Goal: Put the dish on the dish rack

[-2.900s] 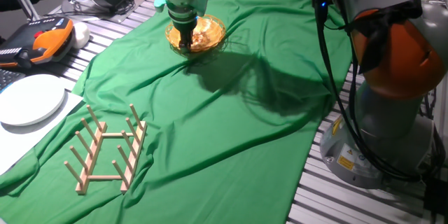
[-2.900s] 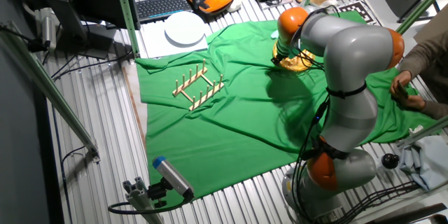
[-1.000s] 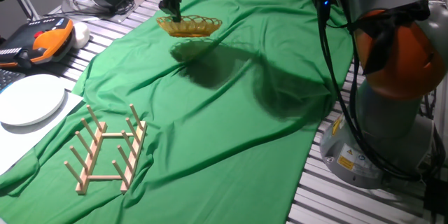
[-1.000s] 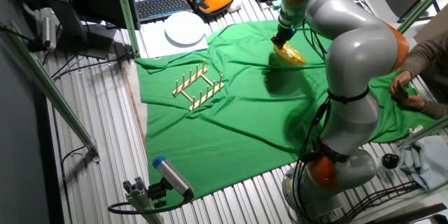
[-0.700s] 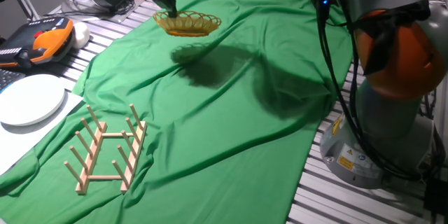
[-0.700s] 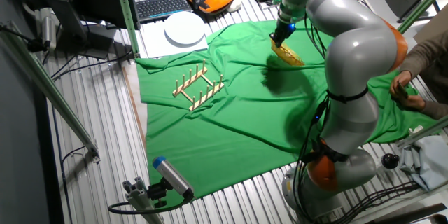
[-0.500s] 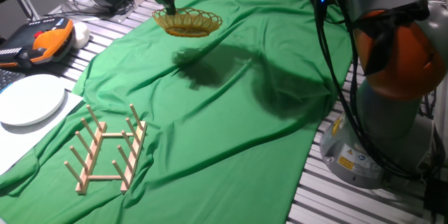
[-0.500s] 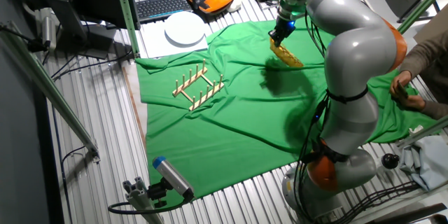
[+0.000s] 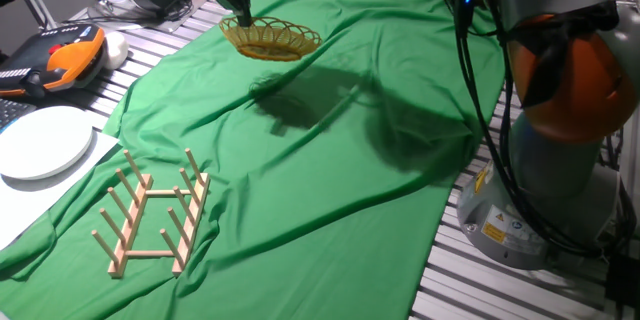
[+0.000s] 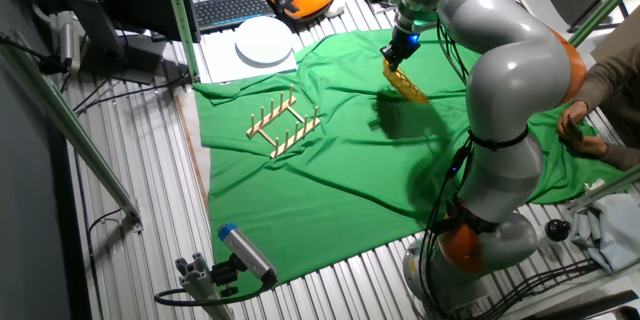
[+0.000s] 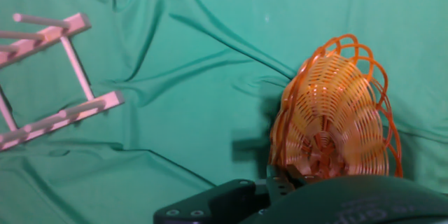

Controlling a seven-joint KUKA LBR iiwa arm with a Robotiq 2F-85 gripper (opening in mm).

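Currently, in one fixed view, the dish (image 9: 268,37) is held above the green cloth (image 9: 330,160), clear of it, with a dark shadow cast on the fabric just below. It is gripped at its rim on the 9 o'clock side by the gripper (image 9: 241,12), whose fingers are closed on the woven edge. The dish is tilted, its open side facing up and away from the camera. The dish rack (image 9: 152,215) is seen resting on the cloth at the 7 o'clock part of the picture, well apart from the dish. A white plate (image 9: 42,142) lies at 9 o'clock, beside the cloth's edge, and an orange teach pendant (image 9: 62,60) is placed beyond it.

From the other fixed view, the dish (image 10: 406,83) is seen almost edge-on, hanging slanted below the gripper (image 10: 393,57) at about 1 o'clock. The dish rack (image 10: 284,125) sits near the centre-left of the cloth (image 10: 340,180), and the white plate (image 10: 264,40) is set at 11 o'clock on a paper sheet beside a keyboard (image 10: 232,8).

Through the hand view, the dish (image 11: 336,122) is shown at 4 o'clock, standing steeply with its woven inside turned to the camera; its lower rim is clamped by the gripper (image 11: 297,176), only partly visible. The dish rack (image 11: 49,80) is partly cropped at 9 o'clock, lying on the cloth (image 11: 189,63).
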